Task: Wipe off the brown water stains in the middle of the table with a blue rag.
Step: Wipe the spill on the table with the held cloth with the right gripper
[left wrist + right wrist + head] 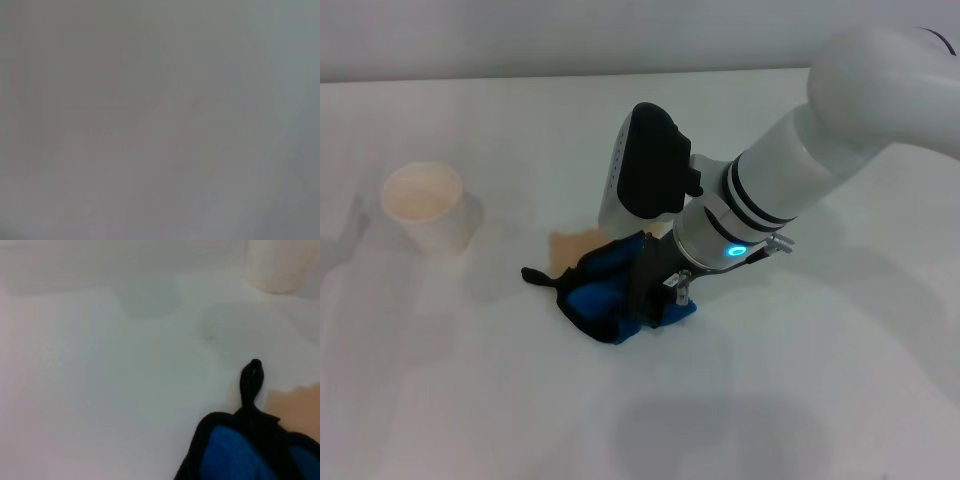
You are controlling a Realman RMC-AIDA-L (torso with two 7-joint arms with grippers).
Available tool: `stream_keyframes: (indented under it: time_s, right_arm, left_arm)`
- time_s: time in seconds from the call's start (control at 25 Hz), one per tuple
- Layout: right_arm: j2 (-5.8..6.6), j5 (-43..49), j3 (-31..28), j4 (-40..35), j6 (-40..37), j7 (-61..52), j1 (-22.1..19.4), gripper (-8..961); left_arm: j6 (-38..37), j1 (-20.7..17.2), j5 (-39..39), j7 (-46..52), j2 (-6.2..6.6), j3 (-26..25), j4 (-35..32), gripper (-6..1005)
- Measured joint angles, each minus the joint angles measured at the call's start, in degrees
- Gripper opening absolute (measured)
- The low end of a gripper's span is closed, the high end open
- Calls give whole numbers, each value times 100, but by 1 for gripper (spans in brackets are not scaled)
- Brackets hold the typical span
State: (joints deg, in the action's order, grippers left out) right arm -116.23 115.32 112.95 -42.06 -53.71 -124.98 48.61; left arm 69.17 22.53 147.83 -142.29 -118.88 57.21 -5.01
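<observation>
Bunched on the table (800, 400), the blue rag (605, 290) is pressed down by the right gripper (655, 295), apparently clamped on it. Brown water stains (575, 245) remain just beyond; wiping is underway, and a sweep across them is required.

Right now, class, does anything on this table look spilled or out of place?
Yes: a tan puddle lies on the white table, partly covered by the bunched blue rag under the right claw. A paper cup stands upright nearby.

Blue, black-edged rag (610, 290); seemingly tan stain (575, 246)
</observation>
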Motion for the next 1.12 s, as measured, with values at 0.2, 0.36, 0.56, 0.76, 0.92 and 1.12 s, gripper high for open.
stream_keyframes:
  time_s: [0.2,0.36,0.56,0.76,0.92,1.12]
  right_arm:
    - [1,-3,91,30,95,0,54,83]
    - [13,-64,240,-13,130,3,79,82]
    - [8,-430,557,-77,146,208,141,77]
    - [-2,-870,672,-45,141,506,143,79]
    - [-3,-1026,718,-16,460,563,100,80]
    - [-1,-1054,775,44,940,536,14,81]
  left_arm:
    - [0,34,0,0,-4,0,0,877]
    - [0,55,0,0,-12,0,0,877]
    - [0,68,0,0,-18,0,0,876]
    - [0,68,0,0,-22,0,0,877]
    - [0,63,0,0,-21,0,0,877]
    - [4,40,0,8,-21,0,0,877]
